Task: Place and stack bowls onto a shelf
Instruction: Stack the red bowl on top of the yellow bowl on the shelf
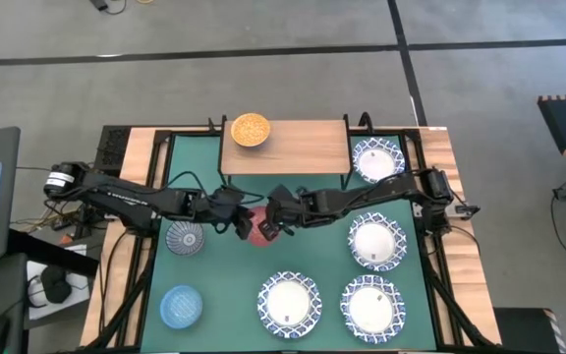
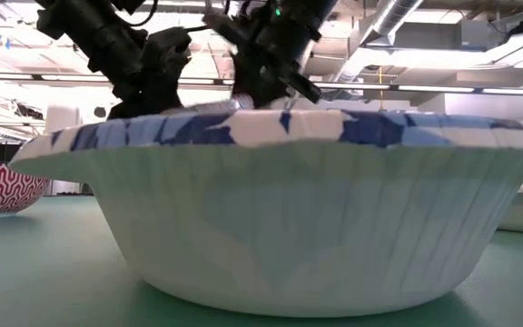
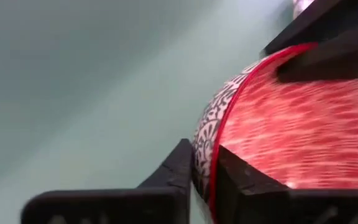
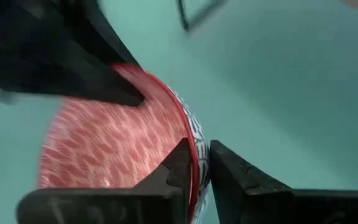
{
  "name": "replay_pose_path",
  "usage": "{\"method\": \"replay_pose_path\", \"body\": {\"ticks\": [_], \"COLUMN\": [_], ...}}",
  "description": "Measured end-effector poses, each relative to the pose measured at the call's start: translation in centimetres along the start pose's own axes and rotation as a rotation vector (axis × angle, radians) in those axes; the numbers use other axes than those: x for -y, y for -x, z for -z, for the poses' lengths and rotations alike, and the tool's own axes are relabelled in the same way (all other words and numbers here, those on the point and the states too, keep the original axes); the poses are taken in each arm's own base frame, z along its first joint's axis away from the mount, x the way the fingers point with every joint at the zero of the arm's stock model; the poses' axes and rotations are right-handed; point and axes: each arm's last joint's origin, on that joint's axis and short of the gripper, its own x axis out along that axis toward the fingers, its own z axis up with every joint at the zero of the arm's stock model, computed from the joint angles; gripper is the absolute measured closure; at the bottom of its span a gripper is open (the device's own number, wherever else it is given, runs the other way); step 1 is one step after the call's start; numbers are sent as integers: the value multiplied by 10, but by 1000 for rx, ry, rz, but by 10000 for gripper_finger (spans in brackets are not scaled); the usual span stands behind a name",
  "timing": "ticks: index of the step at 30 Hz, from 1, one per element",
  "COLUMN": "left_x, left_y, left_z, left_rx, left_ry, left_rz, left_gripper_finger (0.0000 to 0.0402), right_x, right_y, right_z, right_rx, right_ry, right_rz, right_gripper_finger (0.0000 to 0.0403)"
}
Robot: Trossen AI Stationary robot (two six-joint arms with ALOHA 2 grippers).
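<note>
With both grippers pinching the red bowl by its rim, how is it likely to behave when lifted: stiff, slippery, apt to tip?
The red bowl probably stays stiff: its thin rim shows no bending where the left gripper and right gripper pinch it. Its glossy-looking inside suggests it may be slippery. Held by opposite rim points, it could tilt if the arms move unevenly.

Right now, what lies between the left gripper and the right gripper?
The red bowl lies between them. The left gripper and the right gripper each pinch its rim from opposite sides, as both wrist views show.
</note>
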Motion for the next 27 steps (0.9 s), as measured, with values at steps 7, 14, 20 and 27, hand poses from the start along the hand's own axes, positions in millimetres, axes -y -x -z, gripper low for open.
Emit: {"method": "replay_pose_path", "body": {"ticks": [7, 14, 20, 27], "left_x": [6, 5, -12, -66], "left_y": [8, 32, 76, 117], "left_z": [-20, -73, -150, -220], "left_rx": [-62, -75, 38, 261], "left_ry": [-123, -222, -255, -161], "left_rz": [-9, -104, -210, -396], "left_gripper_finger": [399, 400, 400, 400], "right_x": [-3, -13, -10, 3], "right_y": [18, 64, 117, 144], "right_z": [-11, -39, -60, -70], "right_rx": [-79, -61, 1, 86], "right_ry": [59, 89, 80, 24], "right_rz": [-4, 15, -6, 31], "right_gripper_finger": [208, 150, 149, 149]}}
